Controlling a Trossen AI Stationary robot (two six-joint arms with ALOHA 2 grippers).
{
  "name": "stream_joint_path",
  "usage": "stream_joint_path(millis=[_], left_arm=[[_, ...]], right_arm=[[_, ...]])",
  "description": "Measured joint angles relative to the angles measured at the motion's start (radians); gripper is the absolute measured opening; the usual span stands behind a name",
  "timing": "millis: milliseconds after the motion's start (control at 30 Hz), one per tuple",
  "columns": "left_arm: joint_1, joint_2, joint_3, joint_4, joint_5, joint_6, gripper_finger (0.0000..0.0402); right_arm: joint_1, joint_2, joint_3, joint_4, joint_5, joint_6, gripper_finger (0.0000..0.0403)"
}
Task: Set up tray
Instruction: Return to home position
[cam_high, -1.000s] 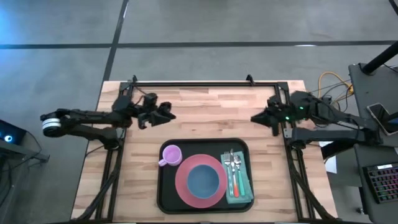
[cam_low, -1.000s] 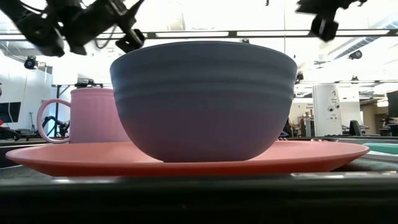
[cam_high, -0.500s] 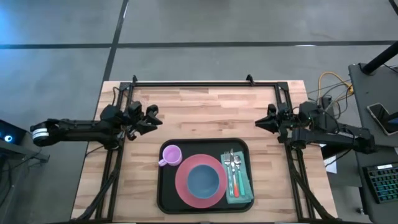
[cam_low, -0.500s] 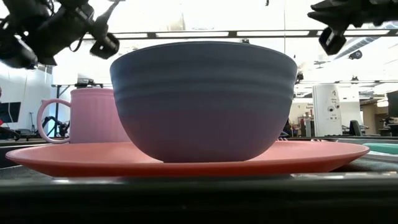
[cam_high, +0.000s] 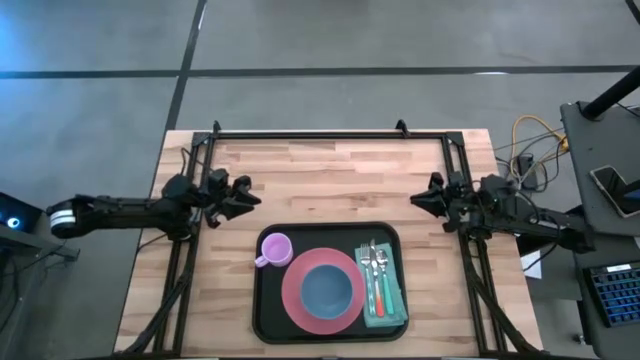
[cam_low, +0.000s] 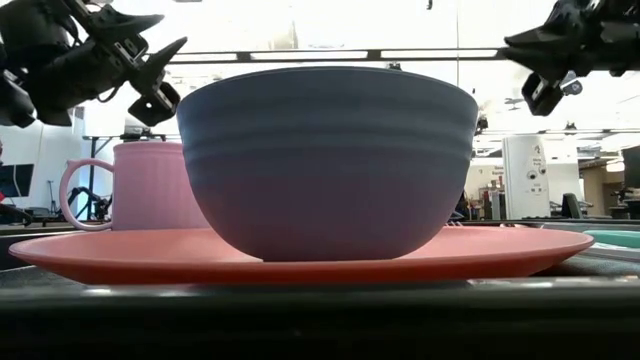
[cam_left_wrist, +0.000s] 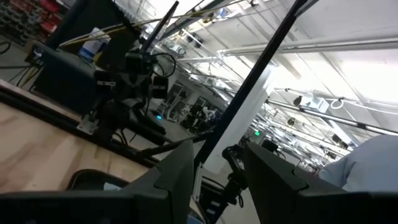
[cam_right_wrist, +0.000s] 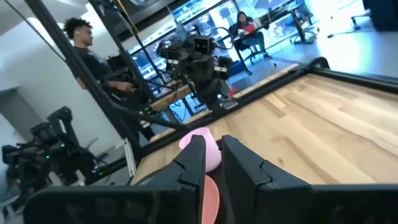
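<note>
Overhead straight down; low view level, tight on shared bowl (cam_low: 325, 160)

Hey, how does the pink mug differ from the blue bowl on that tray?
The mug is pink with a side handle; the bowl is blue-grey with none. The mug stands on the bare tray, the bowl on the pink plate. The bowl is wider than the mug. Both sit upright on the tray.

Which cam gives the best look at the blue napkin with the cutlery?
High view: the whole napkin lies at the tray's right end, with the cutlery side by side on it. Low view catches only a teal sliver past the plate's rim. The left wrist view shows only a scrap of it, the right none.
</note>
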Motion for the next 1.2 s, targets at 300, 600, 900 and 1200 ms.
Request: stream_joint_path(millis=[300,600,900,1200], left_arm=[[-0.011,0.035,0.001,-0.057,-0.001,-0.001,0.0123],[-0.016,-0.401,-0.015,-0.419,-0.011,0.000,0.0123],[-0.016,-0.723,-0.015,-0.525,-0.012,0.000,0.0123],[-0.103,-0.743,-0.015,-0.510,-0.024,-0.001,0.0123]], right_arm=[[0.000,0.001,-0.050,-0.001,0.008,-0.003,0.0043],[-0.001,0.004,-0.091,-0.002,0.007,0.031,0.0043],[-0.001,0.009,-0.091,-0.001,0.005,0.037,0.0043],[0.023,-0.003,-0.091,-0.003,0.006,0.036,0.0043]])
